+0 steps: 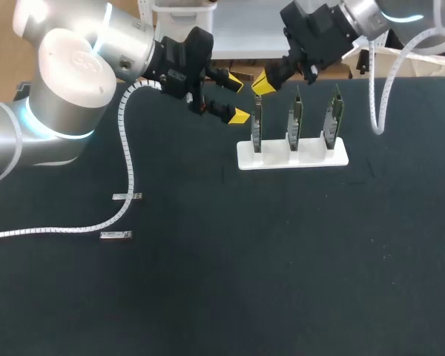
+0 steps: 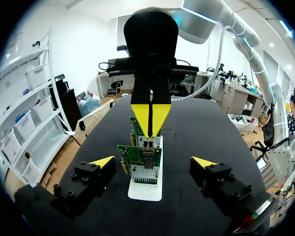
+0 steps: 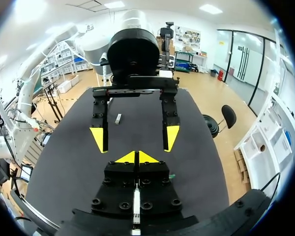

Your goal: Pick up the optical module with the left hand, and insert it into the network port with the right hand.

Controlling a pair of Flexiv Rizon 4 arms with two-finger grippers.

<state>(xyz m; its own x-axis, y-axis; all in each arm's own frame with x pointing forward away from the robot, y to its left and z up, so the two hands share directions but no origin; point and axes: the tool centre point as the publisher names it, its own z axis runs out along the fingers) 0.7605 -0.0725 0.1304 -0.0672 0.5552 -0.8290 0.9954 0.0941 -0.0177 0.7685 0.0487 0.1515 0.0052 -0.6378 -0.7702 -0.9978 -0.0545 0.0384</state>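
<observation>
Insertion looks to be the step in hand. Well left of the white plastic rack (image 1: 293, 157), two small silver oblong modules (image 1: 126, 196) lie on the black table (image 1: 282, 282). Just left of the rack hovers our left gripper (image 1: 237, 98), yellow fingers spread and empty. Above the rack's leftmost green circuit card (image 1: 256, 130), our right gripper (image 1: 263, 83) is pinched shut, we judge, on nothing. Next we must align its closed tips with that card's metal network port (image 2: 146, 145) and press straight in. The rack holds three upright cards, one per slot.
</observation>
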